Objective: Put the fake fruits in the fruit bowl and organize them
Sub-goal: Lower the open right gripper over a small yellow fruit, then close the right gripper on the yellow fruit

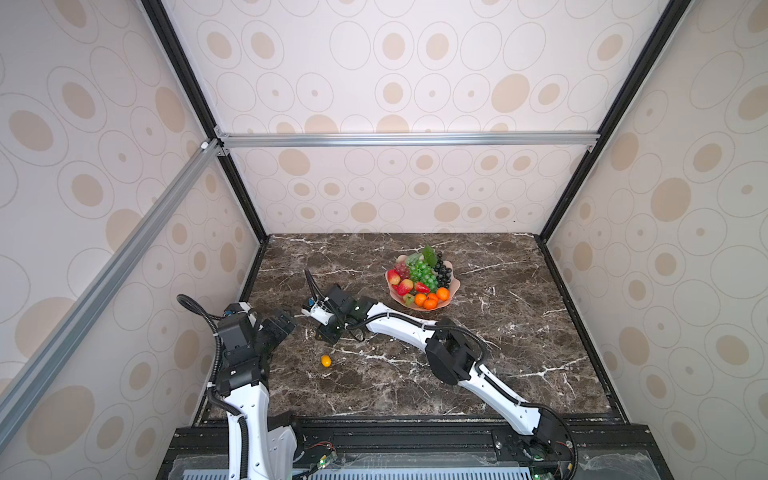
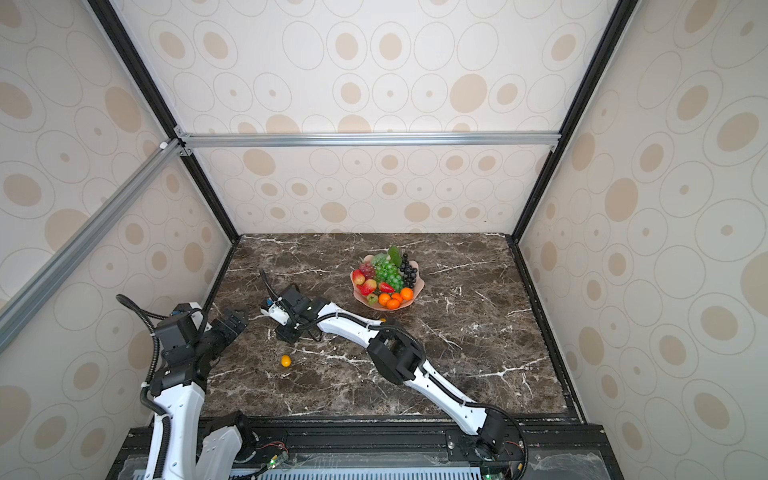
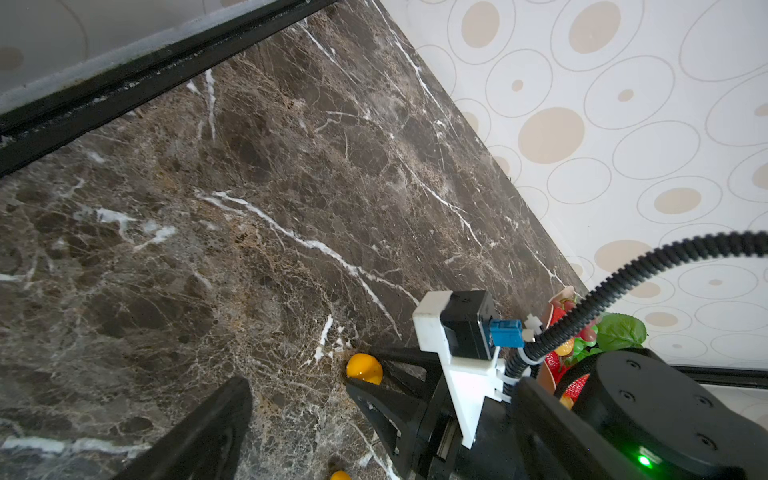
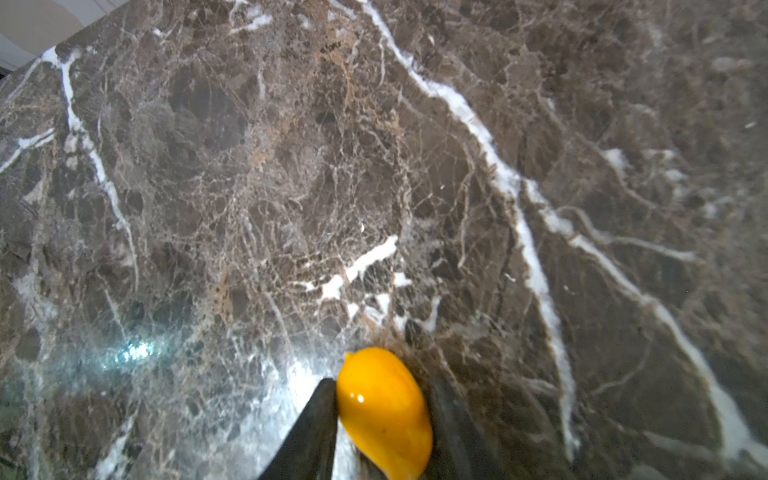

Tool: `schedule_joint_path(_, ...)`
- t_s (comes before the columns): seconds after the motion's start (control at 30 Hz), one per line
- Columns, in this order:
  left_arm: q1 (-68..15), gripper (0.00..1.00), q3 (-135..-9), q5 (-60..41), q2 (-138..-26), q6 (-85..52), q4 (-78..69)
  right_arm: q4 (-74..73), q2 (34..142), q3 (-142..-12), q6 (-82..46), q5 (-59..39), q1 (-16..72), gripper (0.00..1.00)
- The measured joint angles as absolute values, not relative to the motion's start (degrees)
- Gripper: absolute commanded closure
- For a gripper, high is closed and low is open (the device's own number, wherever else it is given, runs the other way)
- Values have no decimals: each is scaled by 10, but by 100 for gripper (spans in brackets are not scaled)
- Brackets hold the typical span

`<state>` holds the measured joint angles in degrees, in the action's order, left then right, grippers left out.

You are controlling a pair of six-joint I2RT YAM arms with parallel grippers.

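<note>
Squeeze the narrow right gripper (image 4: 380, 386) evenly across the yellow oval (image 4: 384, 411) lying left of centre on the table (image 4: 291, 166); cannot tell whether gripped. Lift straight, avoid rolling it. Hold the wide-open left gripper (image 1: 289, 326) clear.

Both top views look steeply down from high above the near edge of the marble desk (image 1: 415, 386). They face its far edge and the patterned back wall (image 1: 395, 83) from far enough off to hold the whole surface, and they share almost everything (only a small sideways shift sets them apart). The left wrist view sits low by the desk's left edge and looks, tilted, across the marble toward the far left corner. It catches the right gripper (image 3: 360, 370) close up, with the fruit bowl (image 3: 555, 305) behind it. The right wrist view hangs very close over the marble, looking down past its own fingers (image 4: 316, 419). Both wrist views share the yellow oval fruit (image 3: 364, 368) between those fingers.
</note>
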<state>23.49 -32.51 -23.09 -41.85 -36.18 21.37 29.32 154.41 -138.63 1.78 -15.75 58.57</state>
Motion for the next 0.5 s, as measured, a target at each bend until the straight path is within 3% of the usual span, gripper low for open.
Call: schedule_joint_path(0.5,235,2,-325,-271,-425,-363,187,293,1543,-1386,16,-159,585,74)
